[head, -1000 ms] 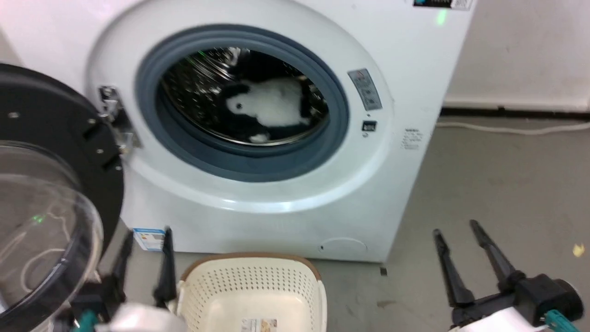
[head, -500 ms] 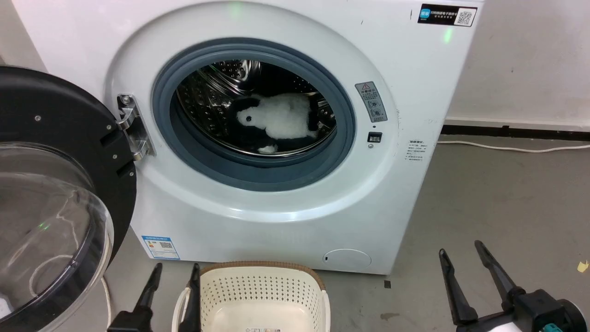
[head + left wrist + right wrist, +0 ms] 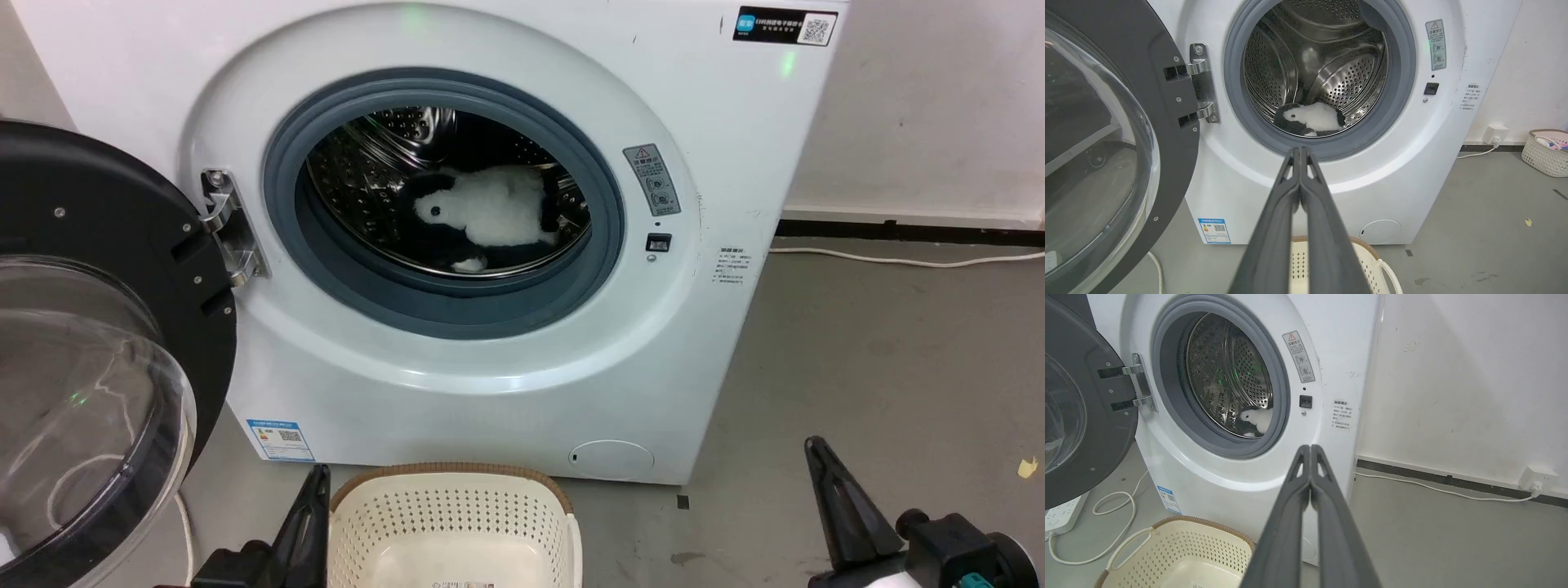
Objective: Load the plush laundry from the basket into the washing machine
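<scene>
My left tool (image 3: 1300,150) and right tool (image 3: 1310,447) each have their fingers pressed together, tip against tip; between them the cream basket (image 3: 449,472) sits on the floor (image 3: 857,343), close before the washing machine (image 3: 490,392); its door (image 3: 98,204) stands open at my left; farther in, the plush panda (image 3: 498,214) lies low in the steel drum (image 3: 367,171).

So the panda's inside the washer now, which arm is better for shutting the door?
Probably the left. The open door hangs at the washing machine's left side, close by the left gripper. The right gripper sits beyond the machine's far corner, away from the door. Both are shut.
</scene>
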Tool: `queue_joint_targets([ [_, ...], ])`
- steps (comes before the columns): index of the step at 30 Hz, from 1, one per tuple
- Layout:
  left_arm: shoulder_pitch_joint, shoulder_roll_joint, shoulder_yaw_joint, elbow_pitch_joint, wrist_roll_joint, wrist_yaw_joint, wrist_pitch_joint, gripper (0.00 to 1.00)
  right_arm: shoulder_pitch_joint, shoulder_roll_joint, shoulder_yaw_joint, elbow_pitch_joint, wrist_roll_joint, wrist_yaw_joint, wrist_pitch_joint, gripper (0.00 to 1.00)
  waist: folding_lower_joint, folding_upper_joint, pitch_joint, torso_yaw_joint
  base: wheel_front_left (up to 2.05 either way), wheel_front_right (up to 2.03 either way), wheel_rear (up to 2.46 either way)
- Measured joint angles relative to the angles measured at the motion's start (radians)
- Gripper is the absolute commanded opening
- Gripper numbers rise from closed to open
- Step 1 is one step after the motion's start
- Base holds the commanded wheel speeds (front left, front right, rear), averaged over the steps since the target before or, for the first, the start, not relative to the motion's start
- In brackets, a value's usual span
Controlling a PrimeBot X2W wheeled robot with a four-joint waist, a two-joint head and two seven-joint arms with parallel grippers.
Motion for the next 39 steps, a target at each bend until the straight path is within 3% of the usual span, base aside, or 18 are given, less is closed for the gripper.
queue_joint_targets([
  [39, -0.028, -0.008, 0.005, -0.014, 0.022, 0.018, 0.075, 0.00, -0.013, 0.000, 0.000, -0.008, -0.002, 0.000, 0.078, 0.00, -0.0001, 0.0000, 0.015, -0.004, 0.00, 0.00, 0.00],
])
